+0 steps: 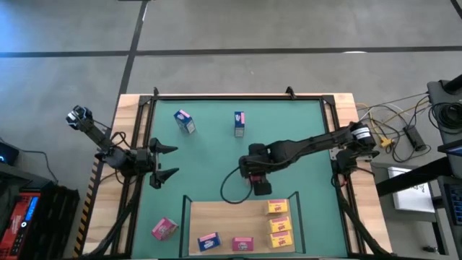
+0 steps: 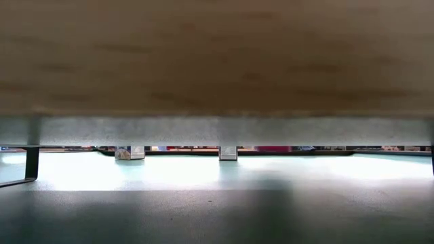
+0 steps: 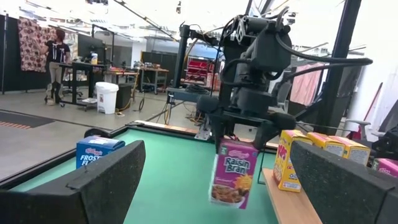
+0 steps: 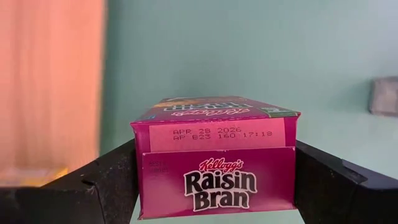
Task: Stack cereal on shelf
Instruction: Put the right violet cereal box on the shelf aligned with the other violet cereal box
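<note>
My right gripper [image 1: 258, 180] is shut on a pink Raisin Bran box [image 3: 233, 173] above the green mat, just beyond the far edge of the light-wood shelf board [image 1: 216, 220]. On the board lie three yellow boxes [image 1: 280, 224], a pink box [image 1: 243, 244] and a blue box [image 1: 208, 240]. Another pink box [image 1: 164, 229] lies on the mat left of the board. A blue box [image 1: 185, 121] and one more box [image 1: 239, 123] stand on the mat near its far edge. My left gripper [image 1: 166, 163] is open and empty at the mat's left side. My right gripper pinches the pink box between its two fingers [image 4: 106, 180], one on each narrow side [image 4: 140, 174], near the box's top end. The fingers come from above, pointing down. The box hangs below them, a little tilted, clear of the mat and the board.
Thin dark posts [image 1: 297, 198] stand at the board's corners. A dark frame [image 1: 216, 96] runs round the mat. In the low view the board's underside [image 2: 217, 61] fills the upper picture. Bare mat [image 1: 209, 166] lies between the two grippers.
</note>
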{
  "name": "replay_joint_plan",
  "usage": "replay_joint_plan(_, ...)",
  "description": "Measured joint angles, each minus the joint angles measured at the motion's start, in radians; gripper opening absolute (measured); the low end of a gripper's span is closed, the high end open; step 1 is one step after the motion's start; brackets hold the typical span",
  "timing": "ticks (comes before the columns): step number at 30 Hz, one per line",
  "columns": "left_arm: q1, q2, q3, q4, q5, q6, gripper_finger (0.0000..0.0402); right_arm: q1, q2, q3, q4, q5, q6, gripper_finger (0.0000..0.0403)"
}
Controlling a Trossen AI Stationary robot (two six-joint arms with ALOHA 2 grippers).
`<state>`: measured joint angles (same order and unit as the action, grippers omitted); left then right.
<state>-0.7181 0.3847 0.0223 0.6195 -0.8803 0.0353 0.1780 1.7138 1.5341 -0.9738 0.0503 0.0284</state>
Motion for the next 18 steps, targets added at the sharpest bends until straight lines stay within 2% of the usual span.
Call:
replay_joint_plan(10,0.0,0.002,0.0,0.0,0.0,0.0,0.0384,0.001,0.003,0.0,0.057,-0.141,-0.338,0.0327)
replay_joint_plan(18,0.0,0.003,0.0,0.0,0.0,0.0,0.0384,0.0,0.003,0.0,0.112,-0.155,-0.45,0.0318)
